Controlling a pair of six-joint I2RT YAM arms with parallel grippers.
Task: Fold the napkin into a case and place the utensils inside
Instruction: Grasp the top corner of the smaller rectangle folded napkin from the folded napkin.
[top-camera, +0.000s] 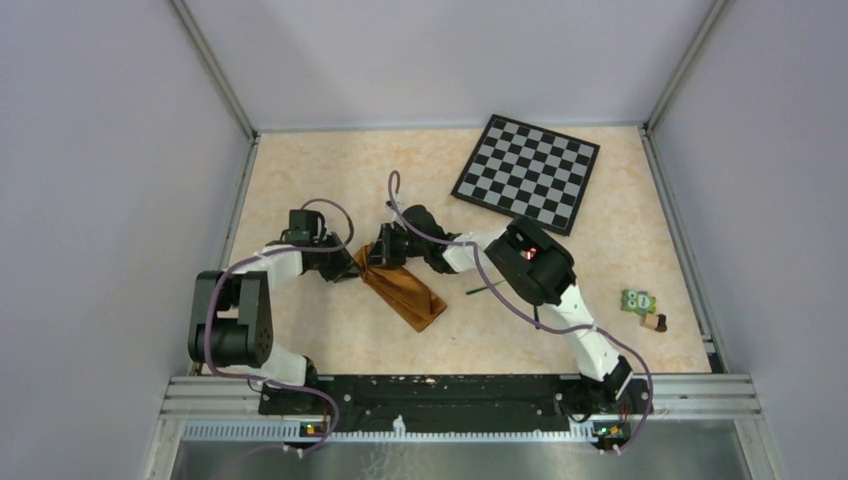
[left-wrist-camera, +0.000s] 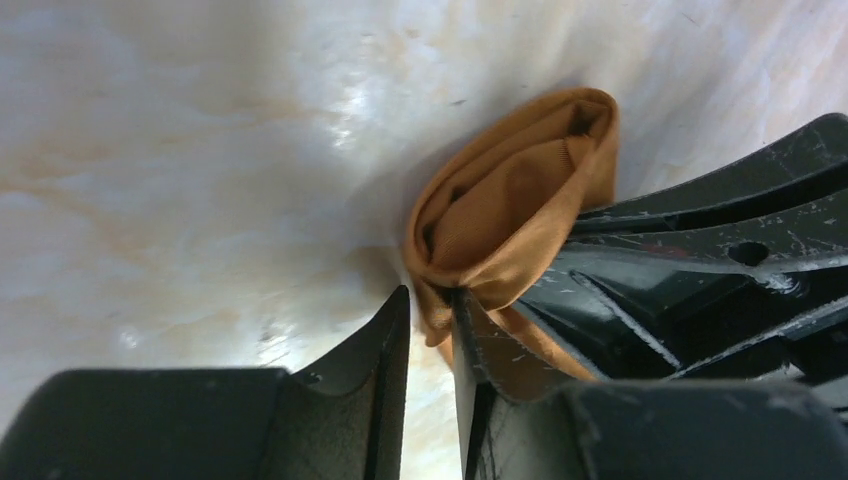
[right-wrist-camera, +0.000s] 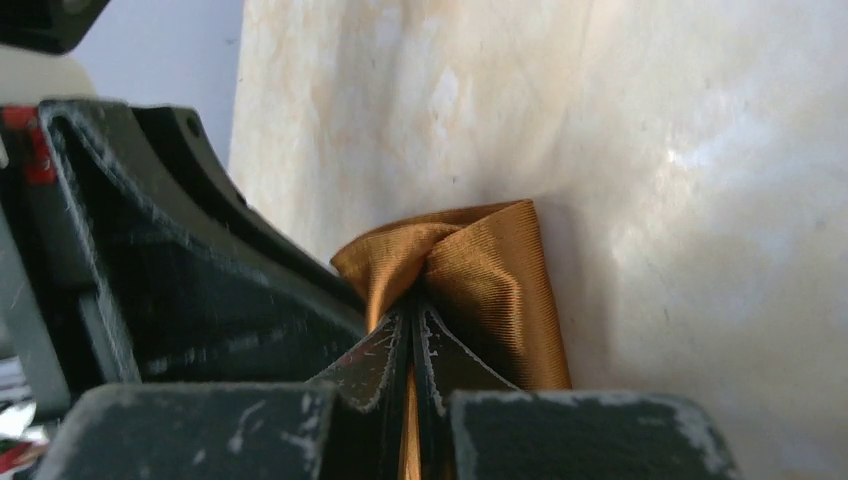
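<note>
The soft rust-brown cloth napkin (top-camera: 405, 293) lies on the table, already folded into a long narrow strip that runs diagonally between the two arms. Its upper end is bunched where both tools meet it. The weave is fine and ribbed with a slight sheen (right-wrist-camera: 495, 270), and the layers roll over each other in rounded, springy folds (left-wrist-camera: 510, 210). I judge it light and limp. It will slump and unfold when released, and the layers may slide on one another, so it is best taken at a folded edge through all layers, not by a single flap.

The right gripper (right-wrist-camera: 412, 315) has its jaws pressed together on a raised pleat at the strip's end. The left gripper (left-wrist-camera: 430, 300) has its jaws slightly apart, with pale table showing in the slit. A lip of cloth sits at their mouth against one scuffed black finger (left-wrist-camera: 500, 350), and it does not look pinched.

The beige marbled table (top-camera: 300, 180) is smooth and glossy, so the cloth may skid on it. A slim dark utensil (top-camera: 487, 288) lies near the right arm, apart from the napkin. A stiff, flat black-and-grey checkered board (top-camera: 527, 172) sits at the far side. Two small objects (top-camera: 640, 303) lie at the right edge, too small to identify.
</note>
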